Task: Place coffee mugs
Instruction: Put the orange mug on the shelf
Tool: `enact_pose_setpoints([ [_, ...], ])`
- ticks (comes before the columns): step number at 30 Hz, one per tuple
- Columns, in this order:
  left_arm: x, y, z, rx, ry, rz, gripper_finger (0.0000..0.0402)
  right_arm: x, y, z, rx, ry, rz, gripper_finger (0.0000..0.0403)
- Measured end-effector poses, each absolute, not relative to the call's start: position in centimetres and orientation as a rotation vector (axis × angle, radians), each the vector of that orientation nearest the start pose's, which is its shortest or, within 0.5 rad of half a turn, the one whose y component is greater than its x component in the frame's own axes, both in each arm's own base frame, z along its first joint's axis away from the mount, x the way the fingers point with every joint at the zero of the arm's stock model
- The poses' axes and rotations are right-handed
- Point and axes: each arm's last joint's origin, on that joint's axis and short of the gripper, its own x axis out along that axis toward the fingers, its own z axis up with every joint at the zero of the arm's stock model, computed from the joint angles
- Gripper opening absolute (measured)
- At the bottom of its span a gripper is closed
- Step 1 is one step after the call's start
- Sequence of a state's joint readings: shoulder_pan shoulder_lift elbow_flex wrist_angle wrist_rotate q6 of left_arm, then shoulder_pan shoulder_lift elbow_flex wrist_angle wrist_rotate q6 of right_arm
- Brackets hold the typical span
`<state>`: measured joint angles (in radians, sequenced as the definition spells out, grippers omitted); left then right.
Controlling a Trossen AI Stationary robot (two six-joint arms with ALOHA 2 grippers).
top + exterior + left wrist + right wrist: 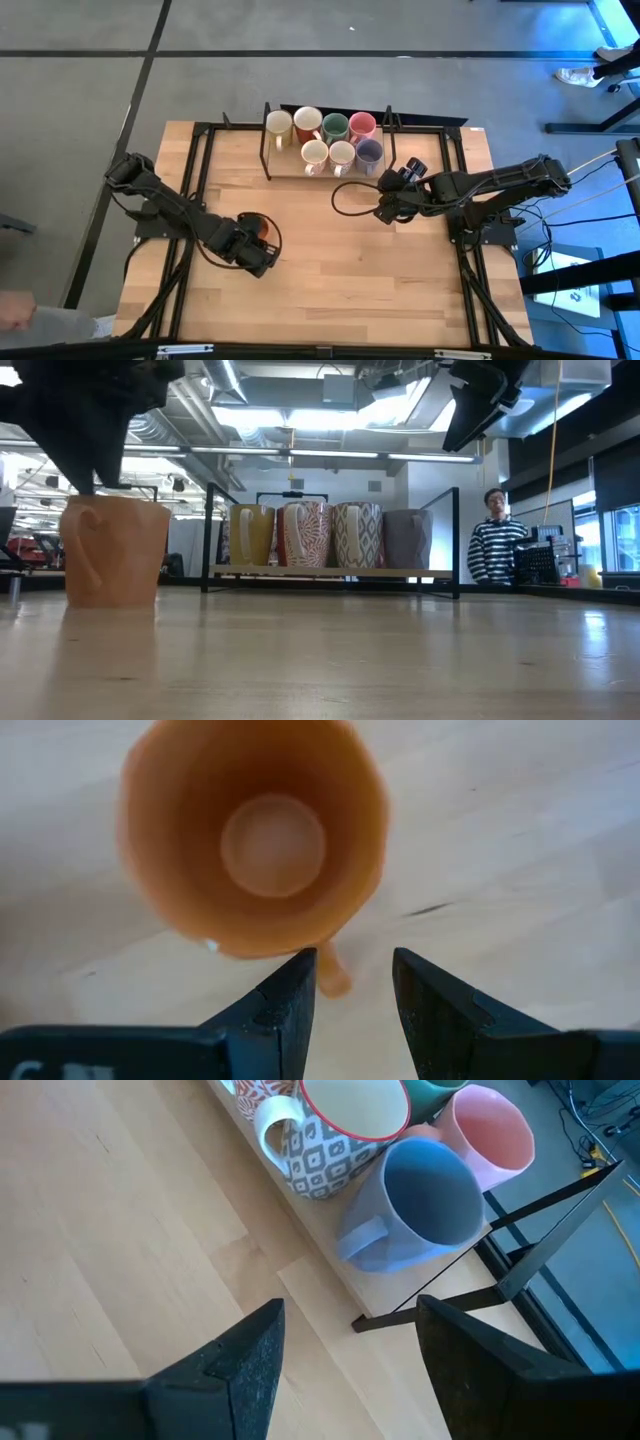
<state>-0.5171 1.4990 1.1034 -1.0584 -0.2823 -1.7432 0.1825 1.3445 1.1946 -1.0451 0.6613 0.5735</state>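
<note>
Item: orange mug (pixel 258 228), standing upright on the bare wooden table (pixel 330 280), left of centre and well apart from the rack. Mouth up, interior empty in the left wrist view; handle (pixel 333 975) projecting toward the fingers.
Left gripper (pixel 352 988): poised directly above the orange mug, fingers parted with a narrow gap, holding nothing, handle lying between the tips.
Handling, by judgement: rigid glazed ceramic, moderately heavy for its size, smooth and likely slippery under hard pads, apt to chip or crack if dropped or knocked against its neighbours. Best hold likely across the rim wall, one finger inside and one outside, or pinched on the handle; a firm squeeze advised, as the glaze offers little friction.

Item: wire-framed rack (pixel 268 150) with wooden base, far centre of table. Seven mugs aboard in two rows: far row cream mug (pixel 278 124), red mug (pixel 308 122), green mug (pixel 335 126), pink mug (pixel 362 125); near row two pale mugs (pixel 315 153) side by side, then purple-grey mug (pixel 369 151) at the right end.

Right gripper (pixel 345 1345): just right of the rack's near right corner, raised off the table, fingers half open, empty, waiting.

Background: a person in a striped top (pixel 494 546) beyond the table, far right in the low view.
</note>
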Motion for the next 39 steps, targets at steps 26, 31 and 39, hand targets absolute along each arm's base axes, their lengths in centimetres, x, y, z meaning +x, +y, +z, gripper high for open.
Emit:
enact_pose_setpoints([
  [26, 22.8, -13.6, 21.7, -0.83, 1.077, 0.977, 0.0131, 24.4, 2.7, 29.9, 0.01, 0.925, -0.704, 0.0214],
  [31, 23.3, -13.7, 20.7, -0.791, 1.086, 1.001, 0.0131, 24.4, 2.7, 29.9, 0.01, 0.925, -0.704, 0.0214],
  [39, 23.9, -14.1, 19.4, -0.757, 1.093, 1.027, 0.0103, 24.4, 2.7, 29.9, 0.011, 0.926, -0.703, 0.0214],
])
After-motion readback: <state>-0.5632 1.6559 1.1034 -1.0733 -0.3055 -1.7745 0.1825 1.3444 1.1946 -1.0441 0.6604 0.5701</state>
